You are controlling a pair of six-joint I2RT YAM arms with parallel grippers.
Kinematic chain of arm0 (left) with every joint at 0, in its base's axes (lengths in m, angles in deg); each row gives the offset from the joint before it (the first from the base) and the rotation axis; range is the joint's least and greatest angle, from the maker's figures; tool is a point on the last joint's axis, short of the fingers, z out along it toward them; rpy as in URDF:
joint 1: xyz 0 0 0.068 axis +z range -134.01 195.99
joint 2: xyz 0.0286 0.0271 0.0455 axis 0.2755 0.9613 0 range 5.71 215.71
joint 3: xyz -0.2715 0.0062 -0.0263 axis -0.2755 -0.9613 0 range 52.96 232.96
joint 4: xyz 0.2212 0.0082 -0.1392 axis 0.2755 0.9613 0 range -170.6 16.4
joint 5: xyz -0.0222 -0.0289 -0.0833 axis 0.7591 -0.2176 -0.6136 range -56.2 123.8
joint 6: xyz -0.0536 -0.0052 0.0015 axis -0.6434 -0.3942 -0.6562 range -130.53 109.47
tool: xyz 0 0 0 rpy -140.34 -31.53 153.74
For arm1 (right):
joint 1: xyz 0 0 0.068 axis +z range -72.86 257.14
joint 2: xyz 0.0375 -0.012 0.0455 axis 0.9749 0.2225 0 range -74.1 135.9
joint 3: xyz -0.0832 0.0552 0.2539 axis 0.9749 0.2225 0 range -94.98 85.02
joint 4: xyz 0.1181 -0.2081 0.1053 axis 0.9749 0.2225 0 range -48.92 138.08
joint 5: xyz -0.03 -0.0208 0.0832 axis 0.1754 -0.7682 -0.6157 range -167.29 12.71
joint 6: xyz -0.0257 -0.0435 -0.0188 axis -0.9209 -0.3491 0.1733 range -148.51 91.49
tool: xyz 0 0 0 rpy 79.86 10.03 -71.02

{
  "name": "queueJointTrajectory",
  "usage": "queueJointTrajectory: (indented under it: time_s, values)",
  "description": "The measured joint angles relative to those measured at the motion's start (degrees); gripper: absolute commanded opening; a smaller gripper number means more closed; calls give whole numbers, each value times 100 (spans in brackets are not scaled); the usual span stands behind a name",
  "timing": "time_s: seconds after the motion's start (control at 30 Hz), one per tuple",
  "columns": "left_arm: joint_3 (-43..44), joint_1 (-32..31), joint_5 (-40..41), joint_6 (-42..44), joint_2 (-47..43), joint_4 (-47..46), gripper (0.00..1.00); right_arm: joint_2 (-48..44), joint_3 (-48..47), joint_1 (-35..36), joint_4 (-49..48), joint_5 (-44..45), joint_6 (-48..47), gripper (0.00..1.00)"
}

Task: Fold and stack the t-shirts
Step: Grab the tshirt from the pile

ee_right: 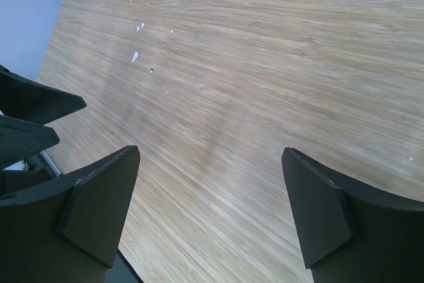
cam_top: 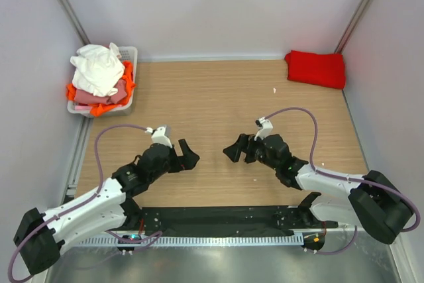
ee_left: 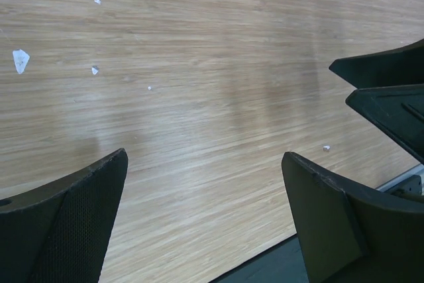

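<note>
A folded red t-shirt (cam_top: 316,69) lies at the table's far right corner. A crumpled white t-shirt (cam_top: 98,69) tops a pile with a dusty pink one (cam_top: 99,97) and an orange one (cam_top: 128,76) in the white basket (cam_top: 130,54) at the far left. My left gripper (cam_top: 187,155) is open and empty over bare wood near the middle front; it also shows in the left wrist view (ee_left: 205,187). My right gripper (cam_top: 234,148) is open and empty, facing the left one; it also shows in the right wrist view (ee_right: 211,193).
The wooden table (cam_top: 218,97) has small white specks (ee_left: 20,59). A black strip (cam_top: 218,220) runs along the near edge by the arm bases. Grey walls close the left, back and right sides.
</note>
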Motion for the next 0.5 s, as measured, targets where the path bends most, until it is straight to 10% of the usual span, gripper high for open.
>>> queueJointTrajectory:
  time_s: [0.5]
  values:
    - [269,2,527,-4,400,632,100,-74,184,0,-267,66,46,97]
